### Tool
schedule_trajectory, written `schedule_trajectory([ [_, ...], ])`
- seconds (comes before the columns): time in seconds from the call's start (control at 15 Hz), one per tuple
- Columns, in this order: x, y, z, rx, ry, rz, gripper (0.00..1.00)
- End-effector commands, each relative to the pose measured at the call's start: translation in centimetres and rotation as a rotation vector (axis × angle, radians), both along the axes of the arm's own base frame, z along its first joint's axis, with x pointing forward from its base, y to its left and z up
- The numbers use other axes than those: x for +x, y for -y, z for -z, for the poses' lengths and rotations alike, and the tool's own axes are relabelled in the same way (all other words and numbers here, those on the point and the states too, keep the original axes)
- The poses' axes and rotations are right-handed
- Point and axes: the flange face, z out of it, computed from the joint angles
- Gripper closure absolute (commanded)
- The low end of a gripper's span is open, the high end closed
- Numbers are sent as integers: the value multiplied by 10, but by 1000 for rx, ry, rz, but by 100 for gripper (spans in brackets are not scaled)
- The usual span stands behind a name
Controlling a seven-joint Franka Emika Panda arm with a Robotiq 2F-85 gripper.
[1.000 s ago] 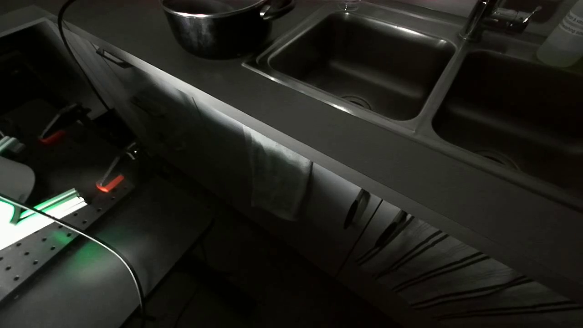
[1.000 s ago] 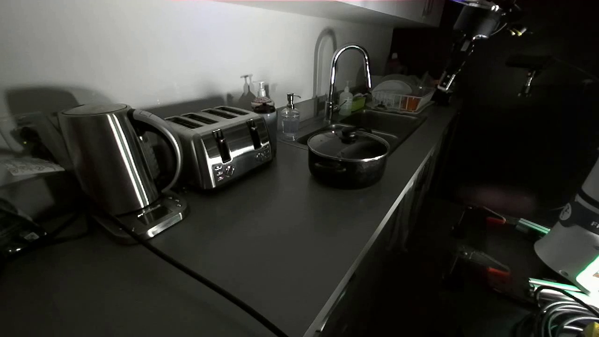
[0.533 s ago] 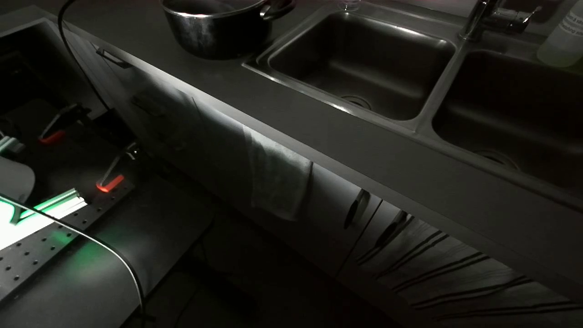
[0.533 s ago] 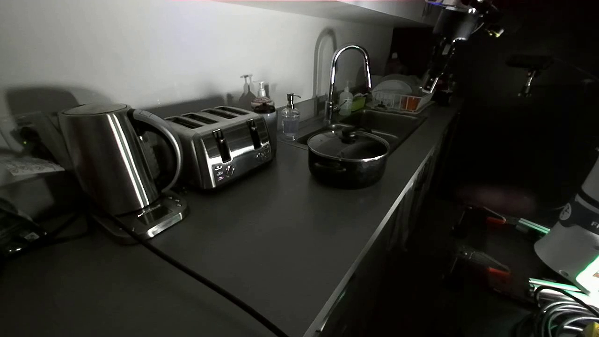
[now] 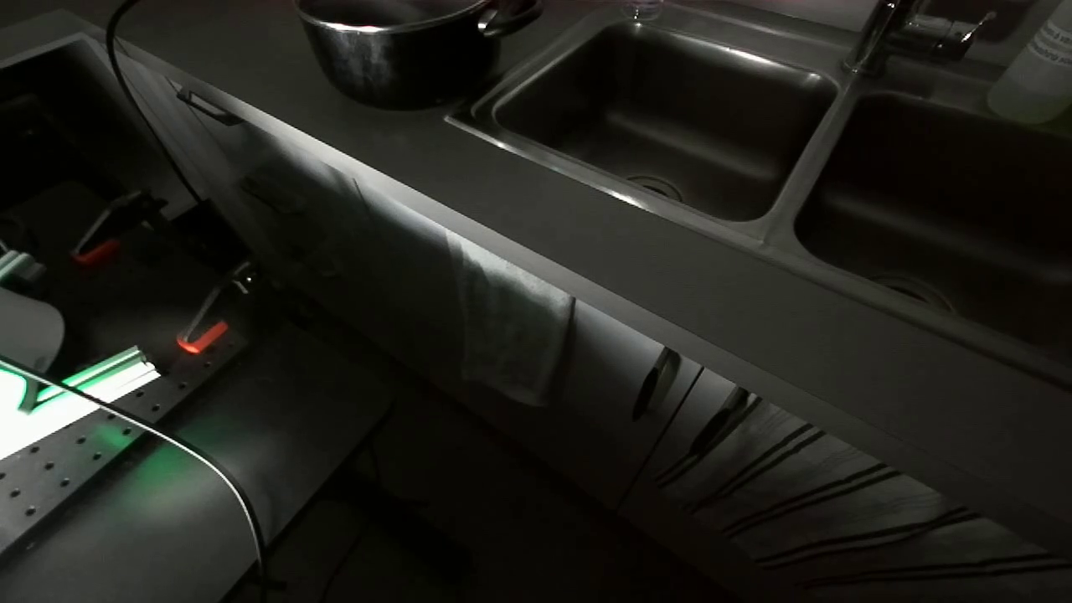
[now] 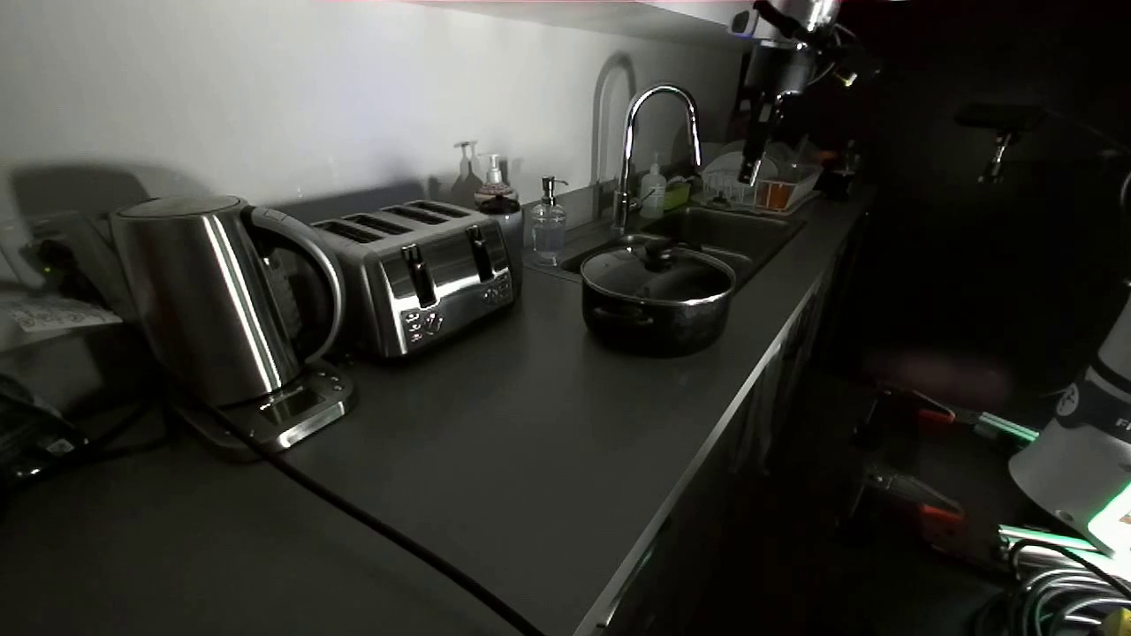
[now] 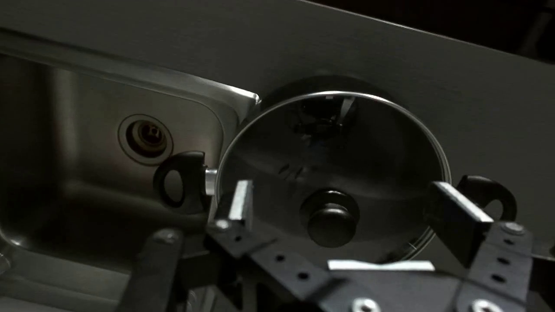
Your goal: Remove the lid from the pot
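Observation:
The pot [image 6: 656, 329] stands upright on the counter beside the sink and also shows in an exterior view [image 5: 402, 67], its top cut off there. The see-through glass lid [image 6: 614, 272] lies flat on it, with a dark knob [image 6: 658, 254] in the middle. In the wrist view the lid [image 7: 373, 147] fills the middle, and a pot handle [image 7: 186, 184] points over the sink. My gripper [image 6: 751, 170] is above the pot, apart from it. In the wrist view my gripper [image 7: 340, 203] is wide open and empty, its fingers either side of the knob [image 7: 331, 225] in the picture.
The sink basin [image 7: 99, 151] adjoins the pot. The tall faucet [image 6: 629, 132] and a soap dispenser [image 6: 548, 231] stand behind it. A toaster [image 6: 451, 287], a kettle [image 6: 203, 291] and a black cable [image 6: 371, 521] are on the near counter. A dish rack [image 6: 795, 196] is farther off.
In an exterior view my gripper has moved left and slightly down, closer to the pot. The pot and lid have not moved.

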Motion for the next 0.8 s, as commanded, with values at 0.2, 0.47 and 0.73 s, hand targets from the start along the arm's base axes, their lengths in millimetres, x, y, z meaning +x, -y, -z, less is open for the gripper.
schedule_trajectory([
  [0.2,78,-11,30,38,-49,-80,0],
  [0.47,106,-16,50,29,-80,-99,0],
  [0.73,127,-24,69,14,-103,-119,0],
])
